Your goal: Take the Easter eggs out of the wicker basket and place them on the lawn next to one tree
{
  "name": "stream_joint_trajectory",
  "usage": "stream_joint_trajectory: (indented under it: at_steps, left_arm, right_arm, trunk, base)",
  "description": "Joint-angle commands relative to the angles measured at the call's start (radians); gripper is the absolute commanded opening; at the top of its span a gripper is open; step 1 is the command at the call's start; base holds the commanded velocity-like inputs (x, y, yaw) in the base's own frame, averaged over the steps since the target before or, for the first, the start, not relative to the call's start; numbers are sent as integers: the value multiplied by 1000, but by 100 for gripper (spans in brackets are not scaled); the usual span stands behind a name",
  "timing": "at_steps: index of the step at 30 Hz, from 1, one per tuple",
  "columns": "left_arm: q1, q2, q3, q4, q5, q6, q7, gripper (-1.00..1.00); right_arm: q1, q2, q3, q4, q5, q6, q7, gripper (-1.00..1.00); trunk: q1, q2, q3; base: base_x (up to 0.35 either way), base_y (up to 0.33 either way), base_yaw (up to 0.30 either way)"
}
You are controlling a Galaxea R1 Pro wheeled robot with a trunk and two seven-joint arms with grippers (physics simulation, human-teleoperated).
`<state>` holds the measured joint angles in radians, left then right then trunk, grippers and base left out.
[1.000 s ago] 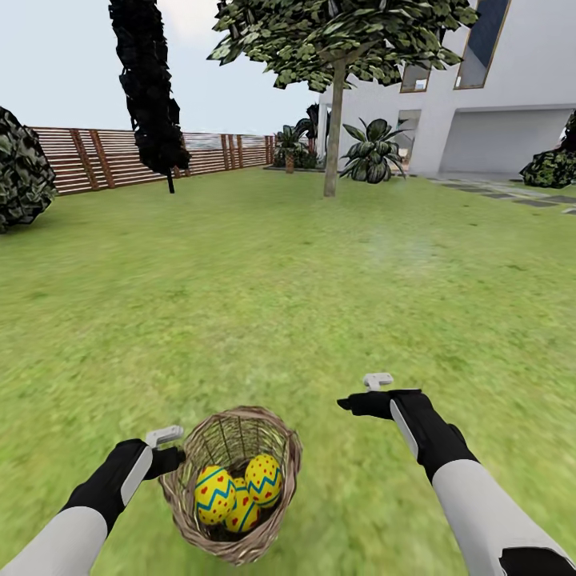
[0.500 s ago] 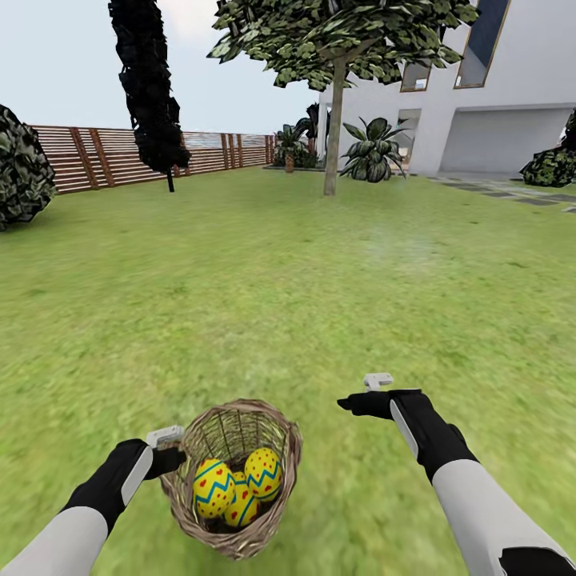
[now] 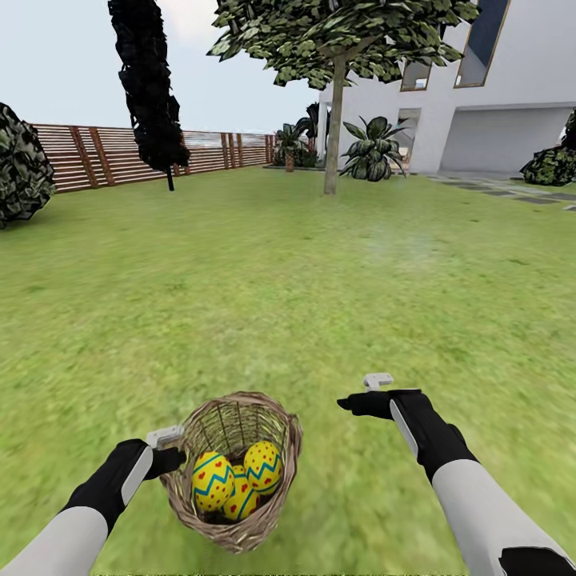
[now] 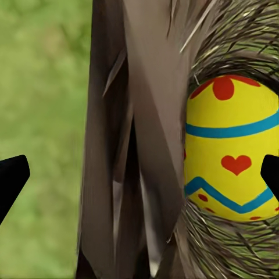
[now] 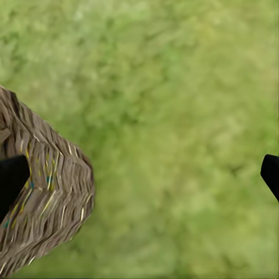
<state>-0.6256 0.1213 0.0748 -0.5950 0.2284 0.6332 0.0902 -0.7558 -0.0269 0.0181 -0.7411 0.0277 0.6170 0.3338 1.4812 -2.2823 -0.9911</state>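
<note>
The wicker basket (image 3: 232, 472) sits low in the head view, tilted, with the three Easter eggs (image 3: 236, 482) inside it. My left gripper (image 3: 170, 448) is at the basket's left rim. In the left wrist view its black fingertips (image 4: 13, 177) stand wide apart, with the woven rim (image 4: 133, 151) and one yellow egg (image 4: 229, 148) between them. My right gripper (image 3: 364, 392) hovers open over bare lawn (image 3: 320, 272), to the right of the basket. A grey-trunked tree (image 3: 334, 136) with a leafy crown stands far ahead.
A dark narrow cypress-like tree (image 3: 152, 88) and a slatted wooden fence (image 3: 120, 156) stand at the back left, with a dark bush (image 3: 20, 168) at the left edge. The white house (image 3: 480, 104) and broad-leaved plants (image 3: 372, 152) are at the back right.
The basket has crept a little upward in the head view and its eggs have shifted slightly. The bush has stayed at the left edge. Both arms keep their pose.
</note>
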Motion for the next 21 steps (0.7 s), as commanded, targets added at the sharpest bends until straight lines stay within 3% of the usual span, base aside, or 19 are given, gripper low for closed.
stream_joint_trajectory:
  at_steps: [1, 6, 20, 21]
  left_arm:
    - [0, 0, 0, -2, 11, 5, 8, 100]
    - [0, 0, 0, -2, 11, 5, 8, 100]
    - [0, 1, 5, -2, 11, 7, 5, 100]
    - [0, 1, 4, -2, 11, 7, 5, -100]
  right_arm:
    - [0, -1, 2, -1, 3, 4, 4, 100]
    - [0, -1, 2, -1, 3, 4, 4, 100]
    - [0, -1, 3, 1, 3, 4, 4, 100]
    - [0, -1, 3, 2, 3, 3, 4, 100]
  trunk:
    - [4, -8, -4]
    - [23, -43, -20]
    - [23, -43, -20]
    - [23, -43, -20]
  base:
    - [0, 0, 0]
    - [0, 0, 0]
    - [0, 0, 0]
    - [0, 0, 0]
